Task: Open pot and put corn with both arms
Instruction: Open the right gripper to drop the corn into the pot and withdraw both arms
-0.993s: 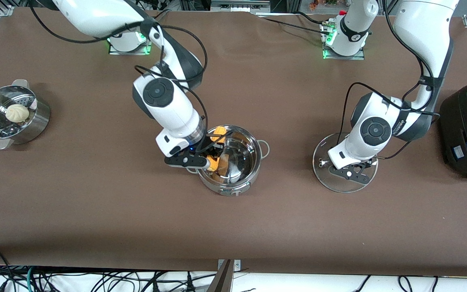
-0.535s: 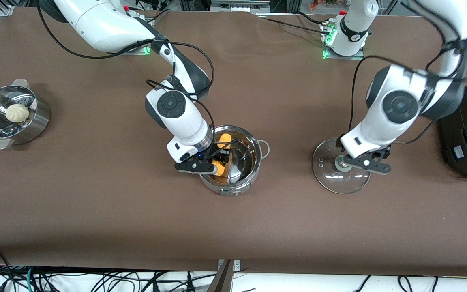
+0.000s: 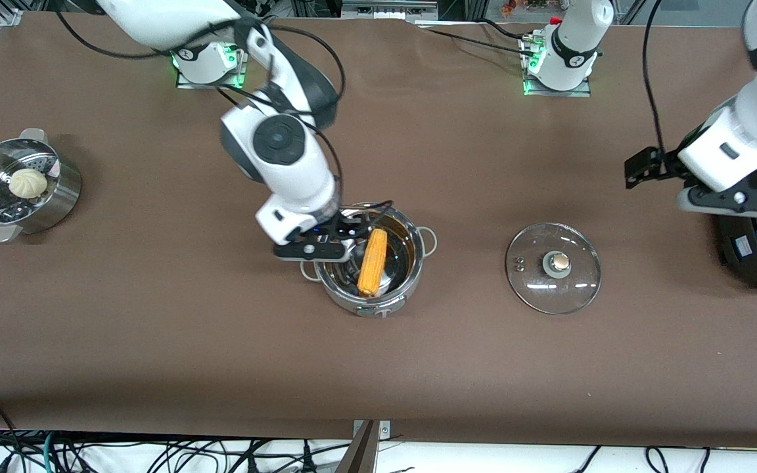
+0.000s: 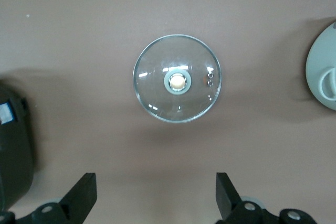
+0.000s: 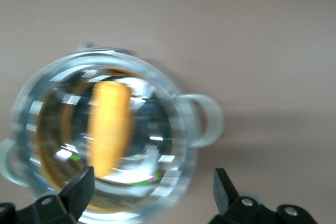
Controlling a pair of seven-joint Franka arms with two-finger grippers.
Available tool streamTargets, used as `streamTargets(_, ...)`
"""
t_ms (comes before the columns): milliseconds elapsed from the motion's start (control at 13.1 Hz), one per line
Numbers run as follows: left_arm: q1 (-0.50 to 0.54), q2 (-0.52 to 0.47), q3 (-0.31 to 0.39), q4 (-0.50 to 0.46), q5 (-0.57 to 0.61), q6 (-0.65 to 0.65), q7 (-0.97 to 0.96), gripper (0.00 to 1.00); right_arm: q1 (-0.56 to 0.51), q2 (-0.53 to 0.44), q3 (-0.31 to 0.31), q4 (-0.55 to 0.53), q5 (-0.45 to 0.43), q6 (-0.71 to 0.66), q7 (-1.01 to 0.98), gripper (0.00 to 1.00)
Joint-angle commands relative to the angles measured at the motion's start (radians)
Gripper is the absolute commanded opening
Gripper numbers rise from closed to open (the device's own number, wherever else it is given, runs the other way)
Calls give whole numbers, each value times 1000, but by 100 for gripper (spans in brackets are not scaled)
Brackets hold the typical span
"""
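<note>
**A:** Start with the biggest thing. How does the brown worktop [image 3: 155, 315] lie?

**B:** The shallow round shiny steel pot [image 3: 411, 259] sits near its middle, uncovered, so the opening looks done. Its round glass lid with the copper-coloured knob [image 3: 553, 267] lies flat on the worktop, well apart from the pot toward the left arm's end, I'd judge so the pot's mouth is free.

**A:** And the yellow-orange corn cob [image 3: 372, 261]?

**B:** Inside the pot, lying on its bottom, nothing gripping it. The putting-in looks done too.

**A:** The pincers?

**B:** The right pincer [image 5: 152, 195] hangs over the pot's rim, fingers spread wide and empty, which fits a release. The left pincer [image 4: 156, 198] is up above the large black rounded cooker [image 3: 756, 243] at its end of the worktop, also wide and empty, its wrist view looking down on the lid.
</note>
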Motion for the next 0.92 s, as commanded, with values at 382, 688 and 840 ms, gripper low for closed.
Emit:
streamTargets(382, 52, -143, -11, -192, -51, 77, -29, 100, -409, -169, -32, -25, 154, -312, -359, 100)
streamTargets(688, 68, -142, -15, -184, -73, 71, -3, 100, -405, -232, -131, -66, 154, -338, -430, 100)
streamTargets(840, 68, -139, -14, -181, -73, 70, -3, 100, -408, -351, -154, -233, 142, -216, -385, 100)
